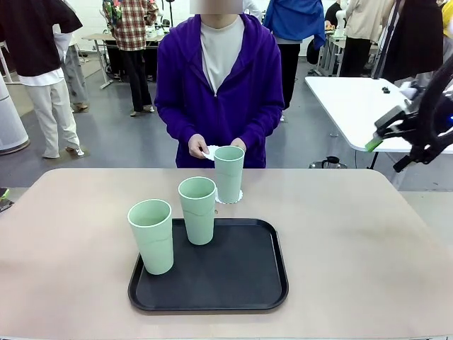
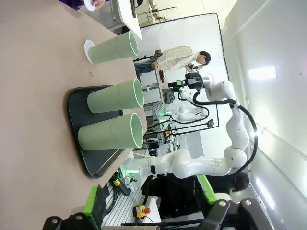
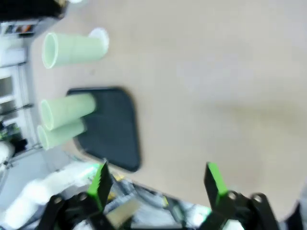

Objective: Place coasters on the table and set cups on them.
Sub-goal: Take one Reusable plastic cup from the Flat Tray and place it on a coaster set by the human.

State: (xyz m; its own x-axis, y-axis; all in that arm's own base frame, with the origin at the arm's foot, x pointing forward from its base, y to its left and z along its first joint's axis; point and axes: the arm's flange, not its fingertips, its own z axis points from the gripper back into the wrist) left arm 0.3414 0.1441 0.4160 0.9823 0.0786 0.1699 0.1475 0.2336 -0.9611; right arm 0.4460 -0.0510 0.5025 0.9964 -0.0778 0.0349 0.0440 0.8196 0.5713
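Both jaws spread — R arm (image 1: 429,122) up.

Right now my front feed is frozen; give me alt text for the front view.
One mint-green cup stands on a white doily coaster on the beige table before a person holding another doily. Two more cups stand on the black tray nearer the camera; the right tool hangs high at the right edge.
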